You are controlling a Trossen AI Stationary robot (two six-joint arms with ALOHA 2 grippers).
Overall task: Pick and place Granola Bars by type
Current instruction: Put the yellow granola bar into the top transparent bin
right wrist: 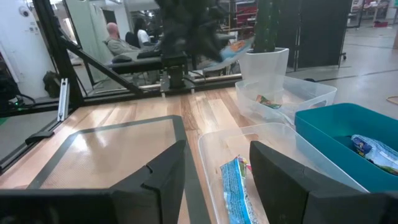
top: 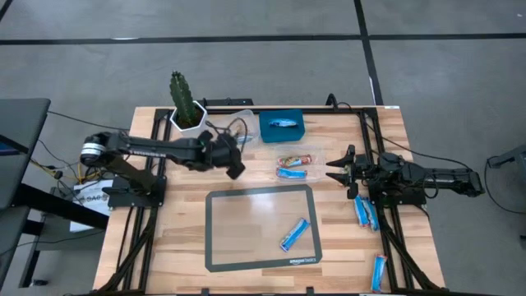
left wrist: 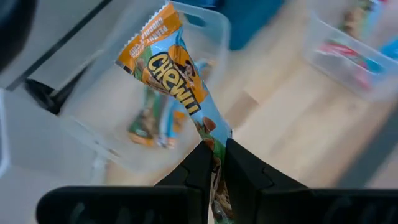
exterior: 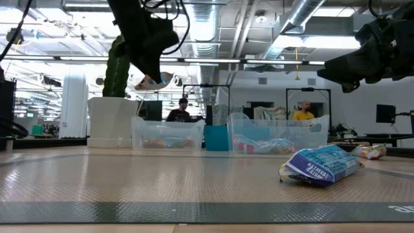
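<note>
**A:** ok so the left gripper [left wrist: 214, 163] is pinched tight on one end of an orange-and-blue Chewy granola bar [left wrist: 176, 81], wrapper sticking out past the fingertips. It's hanging in the air in front of the clear tub [left wrist: 112, 124] next to the cactus pot [top: 187, 117]. There are already a couple of similar bars [left wrist: 155, 121] lying in the bottom of that tub.

**B:** yeah, from table height you can see the bar [exterior: 154, 80] dangling off the arm higher than the tubs. What about the right gripper [top: 335, 169]?

**A:** fingers spread, nothing between them. It's parked above the right side of the table, pointing at the second clear tub [right wrist: 273, 146], which has a blue bar [right wrist: 236, 186] in it plus a red multicoloured one [top: 294, 160].

**B:** and the rest of the bars?

**A:** one blue oatmeal raisin bar [top: 294, 234] sits on the grey-edged mat [top: 215, 230] in the middle. Three more blue ones are off to the right by the right arm, two [top: 366, 212] side by side and one [top: 378, 271] nearer the table's front edge. The blue bin [top: 282, 126] at the back has a blue wrapper [top: 284, 123] in it too.
</note>
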